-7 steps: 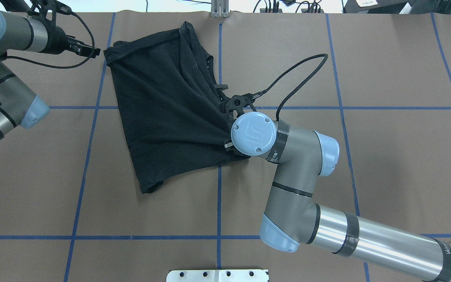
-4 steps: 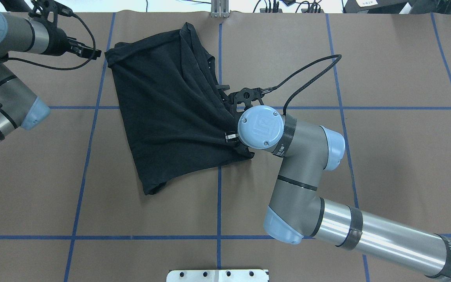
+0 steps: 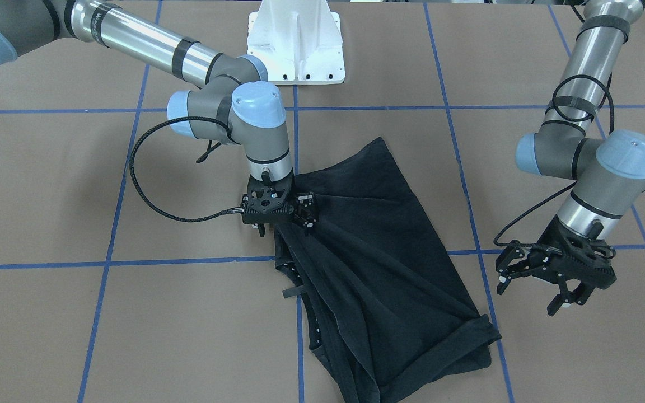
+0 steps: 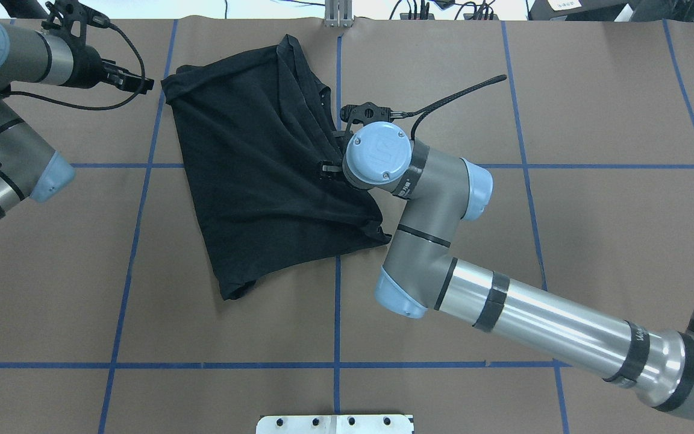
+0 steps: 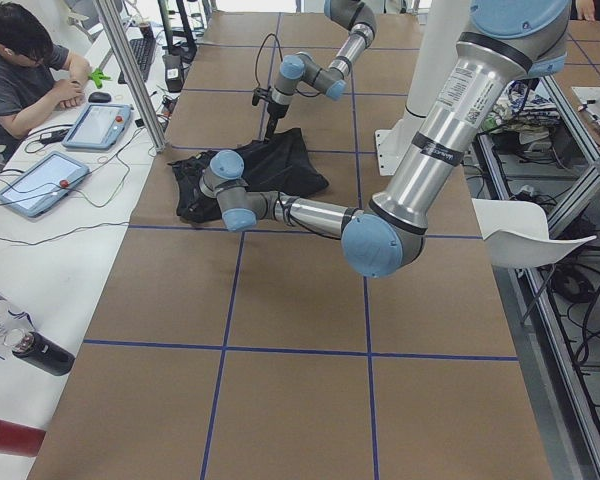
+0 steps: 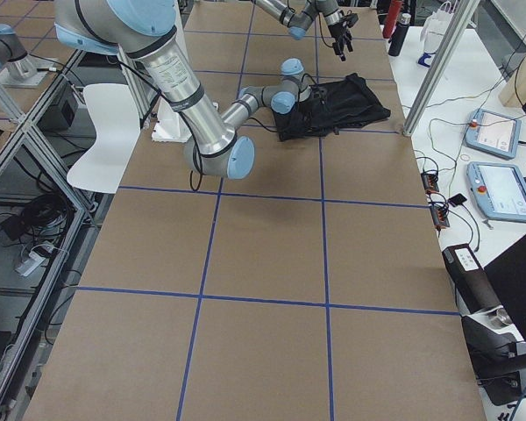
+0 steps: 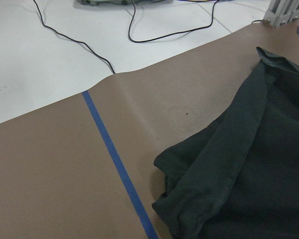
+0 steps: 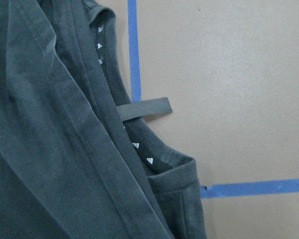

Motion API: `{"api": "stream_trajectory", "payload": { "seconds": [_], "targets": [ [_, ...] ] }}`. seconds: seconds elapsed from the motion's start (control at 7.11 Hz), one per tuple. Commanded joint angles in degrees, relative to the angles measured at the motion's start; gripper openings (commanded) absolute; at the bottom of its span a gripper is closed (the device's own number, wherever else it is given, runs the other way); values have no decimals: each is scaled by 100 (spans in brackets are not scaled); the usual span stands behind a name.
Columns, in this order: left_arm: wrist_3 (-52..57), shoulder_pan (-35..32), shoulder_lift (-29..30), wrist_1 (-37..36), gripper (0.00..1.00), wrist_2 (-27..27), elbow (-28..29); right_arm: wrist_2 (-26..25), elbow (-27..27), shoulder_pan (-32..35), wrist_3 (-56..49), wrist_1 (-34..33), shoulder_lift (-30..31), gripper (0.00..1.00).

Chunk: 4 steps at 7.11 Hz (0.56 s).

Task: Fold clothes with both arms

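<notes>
While the right hand (image 3: 286, 224) is open over the T-shirt (image 3: 389, 268) edge, the left hand (image 3: 529, 294) hangs open over bare table (image 3: 580, 352).

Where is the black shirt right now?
Overhead view: the black T-shirt lies crumpled mostly left of the middle blue line, right edge under the open right gripper.
</notes>
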<state>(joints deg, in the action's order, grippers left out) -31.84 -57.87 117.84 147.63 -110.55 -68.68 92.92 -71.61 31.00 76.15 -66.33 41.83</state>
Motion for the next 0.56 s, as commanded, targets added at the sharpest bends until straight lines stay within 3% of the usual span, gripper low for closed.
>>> {"api": "stream_trajectory", "payload": {
  "seconds": [0.0, 0.14, 0.28, 0.42],
  "targets": [
    [-7, 4, -24, 21, 100, -2, -5, -11, 534, 38, 199, 542, -87, 88],
    [-7, 4, -33, 21, 100, -2, 4, -11, 543, 38, 199, 533, -87, 85],
    [2, 4, -33, 21, 100, -2, 13, -11, 543, 38, 216, 516, -105, 71],
    [2, 4, -33, 21, 100, -2, 13, 7, 543, 38, 199, 498, -105, 39]
  ]
}}
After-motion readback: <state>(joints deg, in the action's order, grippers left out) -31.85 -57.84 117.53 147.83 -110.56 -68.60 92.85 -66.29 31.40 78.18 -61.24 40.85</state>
